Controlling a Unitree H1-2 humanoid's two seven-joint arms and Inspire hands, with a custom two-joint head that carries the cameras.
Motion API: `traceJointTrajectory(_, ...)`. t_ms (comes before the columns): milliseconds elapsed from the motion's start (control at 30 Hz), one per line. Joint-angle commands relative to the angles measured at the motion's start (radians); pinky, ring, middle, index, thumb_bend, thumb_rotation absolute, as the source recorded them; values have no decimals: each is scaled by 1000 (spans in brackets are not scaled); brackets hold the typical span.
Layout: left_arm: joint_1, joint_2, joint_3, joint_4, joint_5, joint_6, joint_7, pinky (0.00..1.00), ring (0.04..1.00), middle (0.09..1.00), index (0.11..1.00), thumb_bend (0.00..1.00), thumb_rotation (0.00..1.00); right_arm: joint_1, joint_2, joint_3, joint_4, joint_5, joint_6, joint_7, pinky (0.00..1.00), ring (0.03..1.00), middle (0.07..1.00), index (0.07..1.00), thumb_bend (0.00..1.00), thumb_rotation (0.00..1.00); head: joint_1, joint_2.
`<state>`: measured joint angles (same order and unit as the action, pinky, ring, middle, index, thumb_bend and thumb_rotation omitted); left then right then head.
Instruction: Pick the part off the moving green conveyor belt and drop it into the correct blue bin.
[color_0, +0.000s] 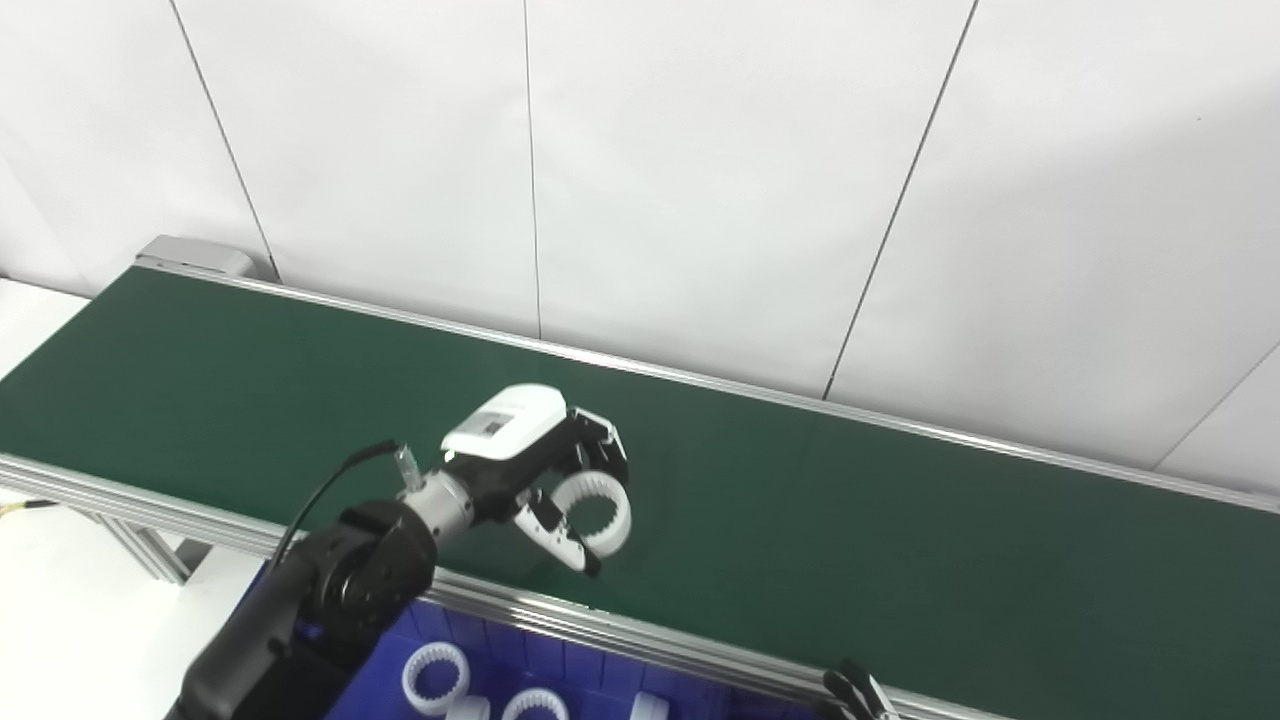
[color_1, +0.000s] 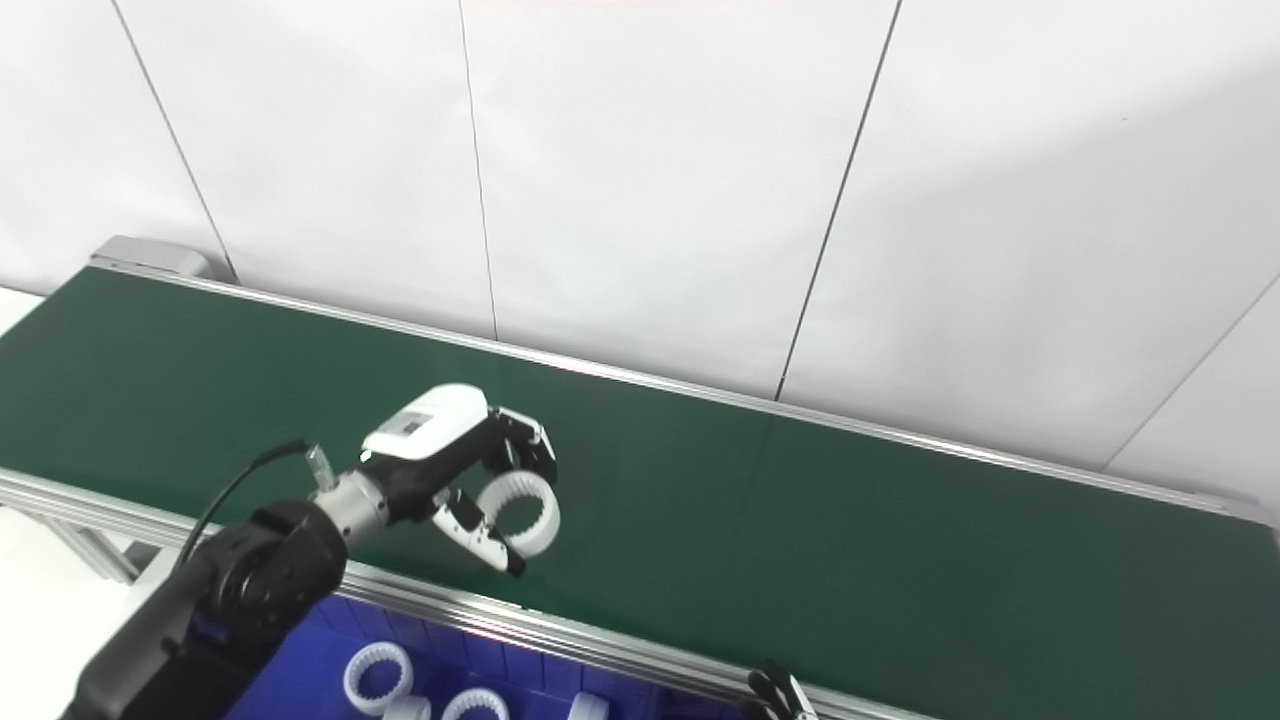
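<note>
White wall panels (color_0: 700, 180) with thin dark seams fill the background, and below them we see the green belt (color_0: 900, 540) running slantwise across the frame, edged by silver rails (color_0: 620, 625) on its near and far sides. A grey end piece (color_0: 195, 255) sits at the belt's far left corner.

Our left hand (color_0: 545, 470) reaches in from the lower left on a black arm (color_0: 330, 600), its white back plate uppermost and a black cable (color_0: 330, 490) looping along the wrist. The hand is closed around the ring (color_0: 598, 513) (a white toothed part, its inner rim notched), with the thumb (color_0: 555, 535) under one side and the fingers (color_0: 600, 440) curled over the top. The ring is tilted on edge, its opening facing us, above the near half of the belt; whether it is touching the belt we cannot tell.

Below the near rail lies the blue bin (color_0: 470, 640), only partly in view, with more white rings (color_0: 436, 677) resting on its floor.

Of our right hand (color_0: 855, 692) only dark fingertips show at the bottom edge, near the front rail, so we cannot tell whether it is open or closed.
</note>
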<state>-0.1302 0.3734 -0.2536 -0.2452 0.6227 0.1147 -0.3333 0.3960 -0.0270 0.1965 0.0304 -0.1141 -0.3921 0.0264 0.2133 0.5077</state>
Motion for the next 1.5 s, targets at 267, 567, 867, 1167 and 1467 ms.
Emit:
traceJointTrajectory(267, 134, -72, 51, -162, -43, 88, 19, 321, 389, 500, 521, 498, 0, 7, -10, -6, -42, 11, -34, 7, 723, 818, 873, 908, 483, 586, -10, 17)
traceJointTrajectory(567, 286, -88, 79, -187, -39, 52, 55, 432, 438, 501, 498, 501, 0, 26, -35, -21, -70, 29, -28, 12, 718, 808, 864, 904, 534, 598, -22, 55)
traceJointTrajectory(867, 390, -105, 105, -198, -32, 96, 72, 402, 430, 502, 502, 501, 0, 43, -60, -39, -137, 49, 5, 17, 716, 805, 860, 897, 601, 650, -24, 197)
traceJointTrajectory(1167, 409, -108, 115, -160, 5, 107, 102, 360, 406, 495, 516, 499, 0, 39, -88, -65, -196, 101, 61, 43, 735, 815, 863, 903, 624, 656, 41, 281)
traceJointTrajectory(1467, 422, -106, 113, -142, 19, 120, 112, 358, 395, 489, 525, 498, 0, 27, -103, -78, -194, 109, 62, 64, 727, 814, 856, 898, 617, 651, 53, 290)
